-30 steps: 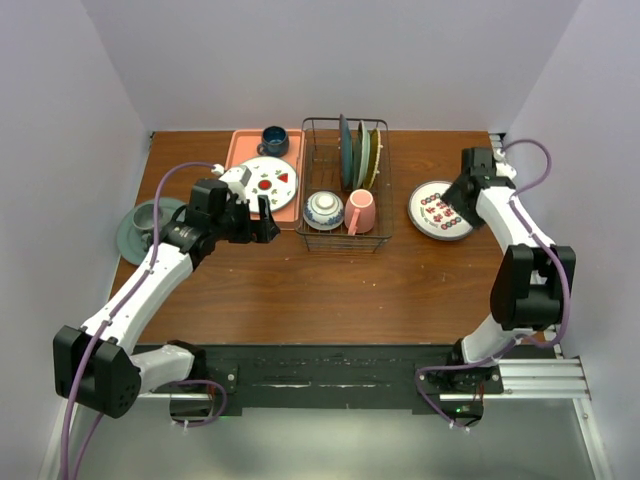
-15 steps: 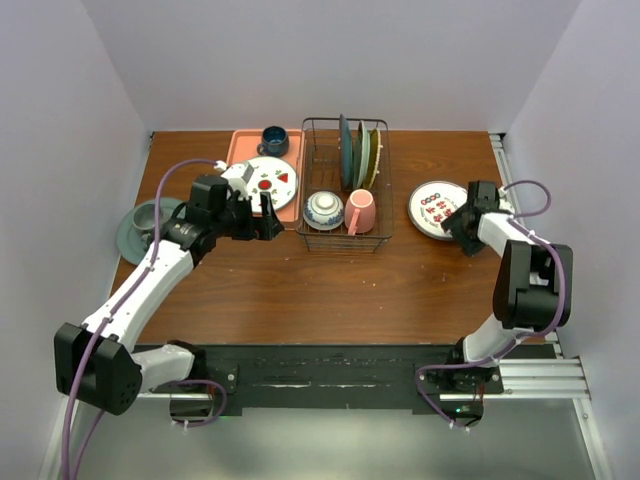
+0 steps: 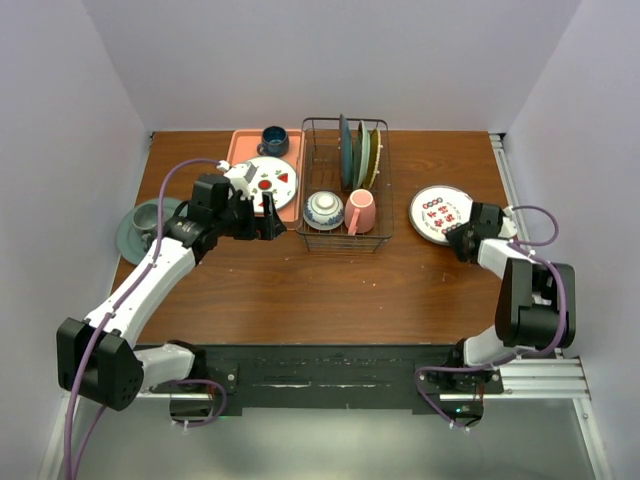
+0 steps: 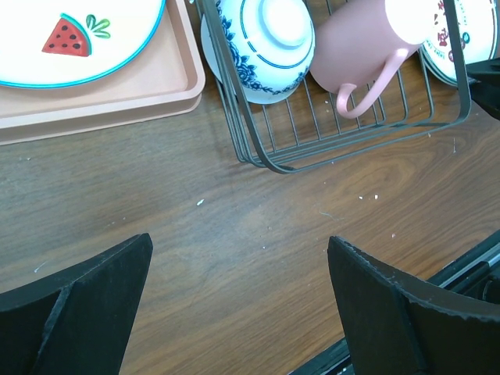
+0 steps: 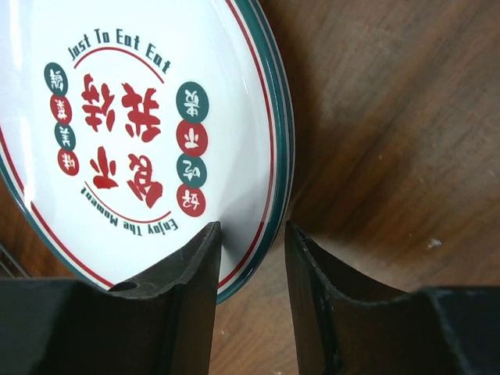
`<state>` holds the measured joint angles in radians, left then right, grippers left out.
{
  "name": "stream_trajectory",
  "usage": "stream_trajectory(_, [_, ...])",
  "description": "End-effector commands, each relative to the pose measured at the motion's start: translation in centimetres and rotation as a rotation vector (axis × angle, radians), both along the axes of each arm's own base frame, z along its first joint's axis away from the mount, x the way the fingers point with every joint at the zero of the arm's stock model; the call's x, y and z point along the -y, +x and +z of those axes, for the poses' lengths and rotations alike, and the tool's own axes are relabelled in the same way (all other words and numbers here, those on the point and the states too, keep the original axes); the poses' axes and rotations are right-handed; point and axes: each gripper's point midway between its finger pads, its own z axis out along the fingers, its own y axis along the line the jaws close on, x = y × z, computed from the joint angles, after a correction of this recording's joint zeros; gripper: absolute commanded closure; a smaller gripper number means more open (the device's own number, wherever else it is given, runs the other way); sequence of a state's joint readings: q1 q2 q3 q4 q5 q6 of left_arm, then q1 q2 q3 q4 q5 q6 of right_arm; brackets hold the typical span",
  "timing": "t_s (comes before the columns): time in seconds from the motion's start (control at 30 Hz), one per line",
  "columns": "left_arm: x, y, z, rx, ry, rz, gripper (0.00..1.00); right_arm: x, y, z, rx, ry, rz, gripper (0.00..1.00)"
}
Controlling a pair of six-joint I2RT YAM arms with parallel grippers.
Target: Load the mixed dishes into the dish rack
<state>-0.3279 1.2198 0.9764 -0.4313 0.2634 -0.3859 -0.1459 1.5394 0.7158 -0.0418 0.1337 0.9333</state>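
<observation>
Right gripper (image 3: 462,240) — at edge of white plate (image 3: 438,212)

White plate (image 5: 141,141): "Just To Eat Eat", "Enjoy The Moment", red Chinese characters.

The brown wooden table (image 3: 300,290) fills this white-walled booth, and pale crumbs (image 4: 201,202) speckle its grain. Back left of centre sits a flat pink tray (image 3: 243,150).
</observation>
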Motion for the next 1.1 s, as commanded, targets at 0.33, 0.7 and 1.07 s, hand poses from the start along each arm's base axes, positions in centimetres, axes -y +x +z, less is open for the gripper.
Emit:
stream_trajectory(0.33, [1.1,0.7,1.7,0.038,-0.065,-0.016,0.0,0.1,-5.7,0.0,-0.166,-0.013,-0.039,0.71])
stream_trajectory(0.7, [1.2,0.5,1.8,0.04,-0.076,-0.018,0.0,0.5,-6.1,1.2,-0.174,-0.043,-0.034,1.0])
stream_trajectory(1.07, [1.8,0.1,1.7,0.032,-0.102,-0.05,0.0,1.7,-4.5,5.0,-0.132,-0.113,-0.026,1.0])
